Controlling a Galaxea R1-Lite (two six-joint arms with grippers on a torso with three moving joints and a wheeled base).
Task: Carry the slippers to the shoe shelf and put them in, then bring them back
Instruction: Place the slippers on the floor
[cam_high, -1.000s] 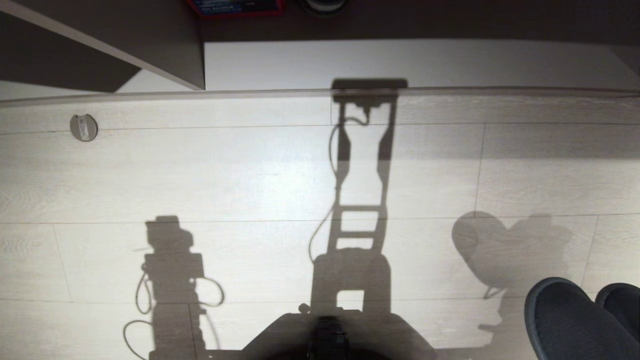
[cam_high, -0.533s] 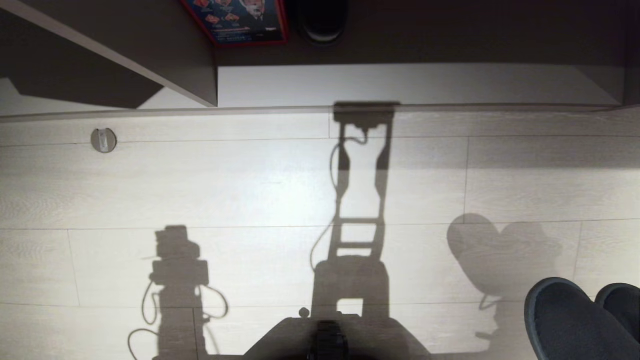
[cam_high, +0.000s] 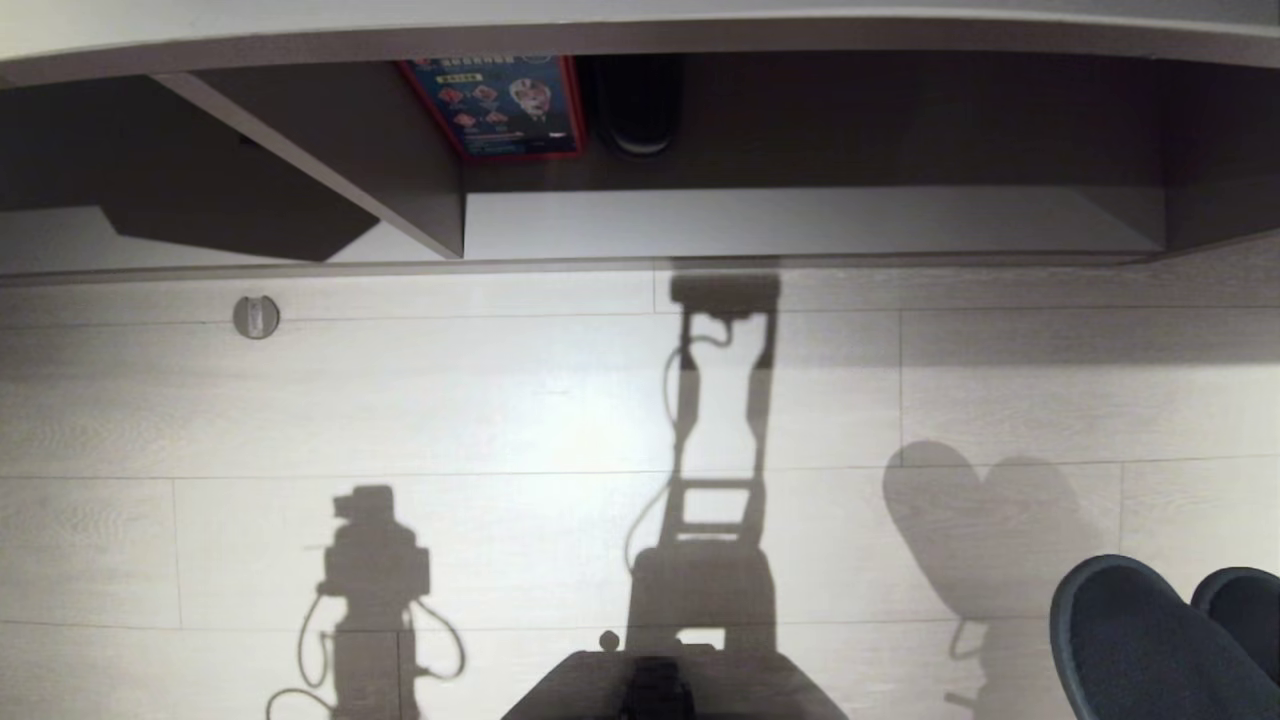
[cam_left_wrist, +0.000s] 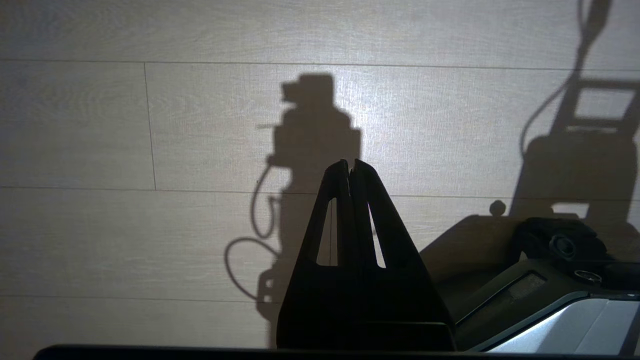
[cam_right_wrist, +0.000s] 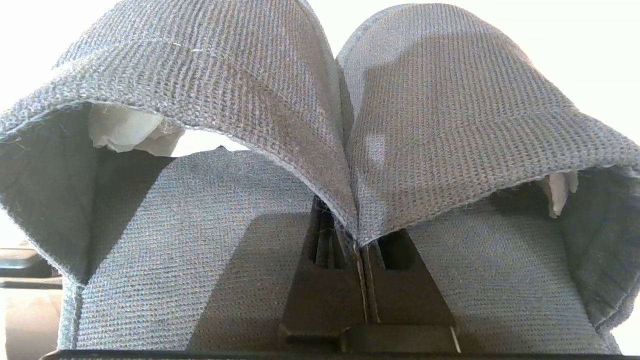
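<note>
Right gripper (cam_right_wrist: 361, 239): fingers (cam_right_wrist: 320, 280) pressed fully together, pinching the inner edges of both slippers (cam_right_wrist: 210, 90) where the two uppers meet. One slipper hanging on each side of the closed fingers, toes pointing away from the wrist, white paper stuffing visible inside.

In the head view, only the toes of the slippers (cam_high: 1150, 650) showing low at the right, above the floor (cam_high: 500, 400).

Left gripper (cam_left_wrist: 350, 172): closed too, holding nothing, hanging over bare floor.

Step in hand, by judgement: carrying the pair toward the shelf (cam_high: 800, 220), which stands ahead, well apart from the slippers.

Next move probably calls for coming closer, then reaching low and level so the toes pass under the top board and onto the pale bottom plank, with the pinch kept until then
</note>
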